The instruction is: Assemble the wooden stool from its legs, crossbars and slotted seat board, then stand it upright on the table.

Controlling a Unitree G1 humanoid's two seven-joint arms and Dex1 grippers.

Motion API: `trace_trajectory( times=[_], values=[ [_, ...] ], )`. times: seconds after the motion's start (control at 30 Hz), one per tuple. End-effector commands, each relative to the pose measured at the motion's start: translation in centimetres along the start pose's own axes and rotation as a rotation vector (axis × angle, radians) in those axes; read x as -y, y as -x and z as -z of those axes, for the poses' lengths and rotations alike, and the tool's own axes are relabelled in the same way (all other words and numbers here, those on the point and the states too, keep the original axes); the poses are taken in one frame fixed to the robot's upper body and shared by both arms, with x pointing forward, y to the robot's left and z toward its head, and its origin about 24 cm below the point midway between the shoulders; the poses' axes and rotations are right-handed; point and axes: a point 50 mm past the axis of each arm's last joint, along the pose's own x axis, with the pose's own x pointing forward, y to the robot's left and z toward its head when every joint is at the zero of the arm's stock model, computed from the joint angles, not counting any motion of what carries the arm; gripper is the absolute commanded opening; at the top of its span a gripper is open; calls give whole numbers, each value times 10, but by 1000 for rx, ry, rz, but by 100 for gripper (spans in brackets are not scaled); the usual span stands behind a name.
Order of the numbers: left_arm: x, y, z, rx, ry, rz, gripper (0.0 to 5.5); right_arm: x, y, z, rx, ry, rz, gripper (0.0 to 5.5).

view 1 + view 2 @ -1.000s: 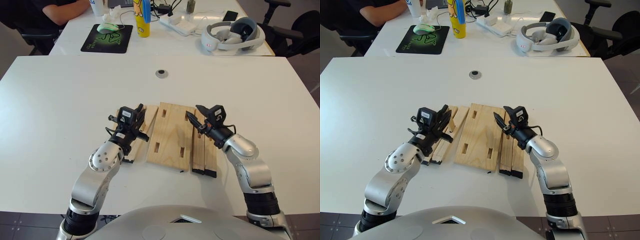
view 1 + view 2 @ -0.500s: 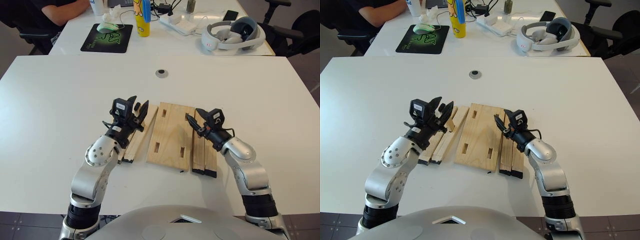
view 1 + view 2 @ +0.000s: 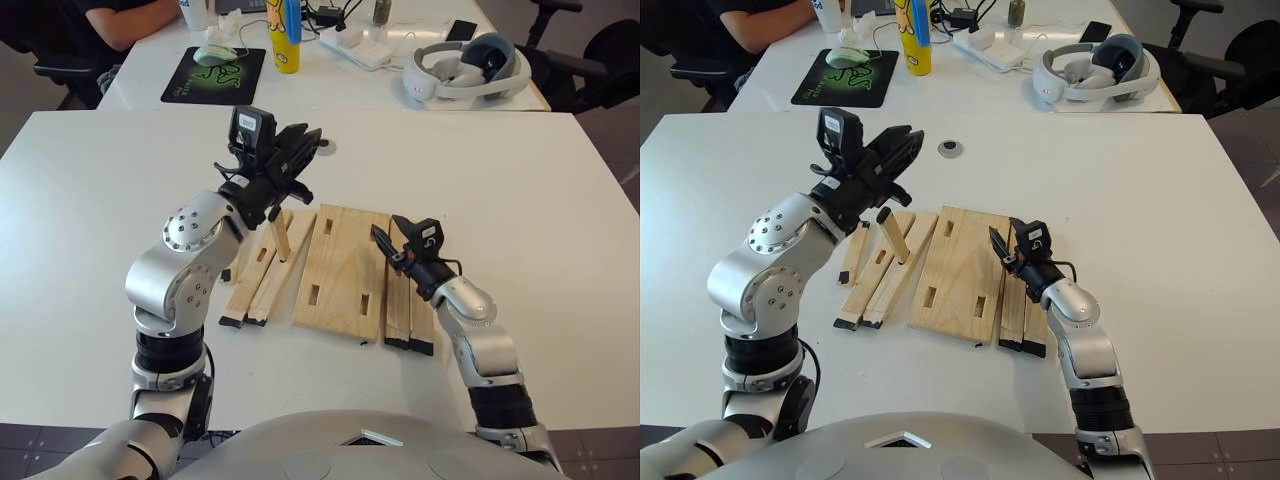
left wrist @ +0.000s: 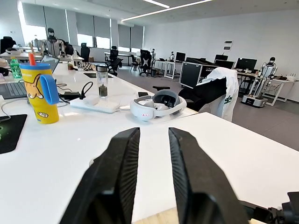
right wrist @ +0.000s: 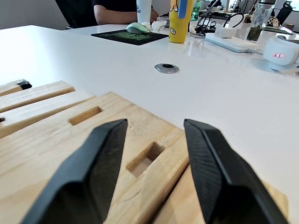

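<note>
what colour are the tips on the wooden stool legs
Black caps on the pale wooden stool legs, clearest in the left eye view.

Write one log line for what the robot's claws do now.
left claw: nearly closed, high, empty | right claw: open, low over seat board | wooden piece: tilted up | assembly: begun

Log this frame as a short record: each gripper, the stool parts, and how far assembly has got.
left gripper: nearly closed, empty, raised above the table
right gripper: open, low over the seat board's right edge
seat board: flat, slots up
tilted bar: stands leaning among the left bars, below the left gripper, not between its fingers
right bars: flat along the board's right edge
assembly: begun
</note>
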Motion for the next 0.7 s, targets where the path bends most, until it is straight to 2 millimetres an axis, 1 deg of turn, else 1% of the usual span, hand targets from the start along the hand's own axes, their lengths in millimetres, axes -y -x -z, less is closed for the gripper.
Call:
trace_trajectory(
  times=[0.03, 0.07, 0.1, 0.17, 0.27, 0.33, 0.4, 0.43, 0.47, 0.5, 0.53, 0.57, 0.63, 0.7],
  values=[
    [-8, -3, -3, -12, -11, -21, 33, 0, -4, -2, 12, 17, -4, 223],
    [-8, -3, -5, -7, -14, -22, 15, 0, -4, -2, 11, 18, -4, 223],
    [-9, -4, -11, 16, -15, -29, 4, 0, -3, -1, 8, 18, -1, 223],
    [-10, -4, -17, 41, -14, -34, 4, 0, -2, 0, 5, 19, 3, 223],
    [-10, -3, -33, 123, -61, -51, 4, 1, -2, -1, 8, 20, 6, 223],
    [-10, -2, -37, 146, -85, -59, 4, 1, -2, -1, 9, 21, 8, 223],
    [-8, -1, -15, 53, -37, -46, 4, 0, -3, -1, 9, 22, 3, 223],
    [-6, 2, 9, -70, -10, -39, 4, 0, -3, -2, 9, 23, 1, 223],
    [-5, 5, 26, -156, 8, -34, 4, -1, -3, -2, 10, 23, 0, 223],
    [-7, 11, 48, -274, 35, -47, 4, -2, -3, -2, 10, 24, -4, 223],
    [-9, 15, 62, -352, 53, -58, 4, -2, -3, -2, 11, 25, -7, 223],
    [-11, 18, 68, -389, 62, -66, 4, -3, -3, -3, 11, 25, -8, 223],
    [-16, 19, 70, -413, 46, -79, 4, -5, -4, -3, 9, 27, -23, 223],
    [-22, 13, 57, -345, 21, -101, 4, -7, -5, -3, 10, 28, -33, 223]
  ],
)
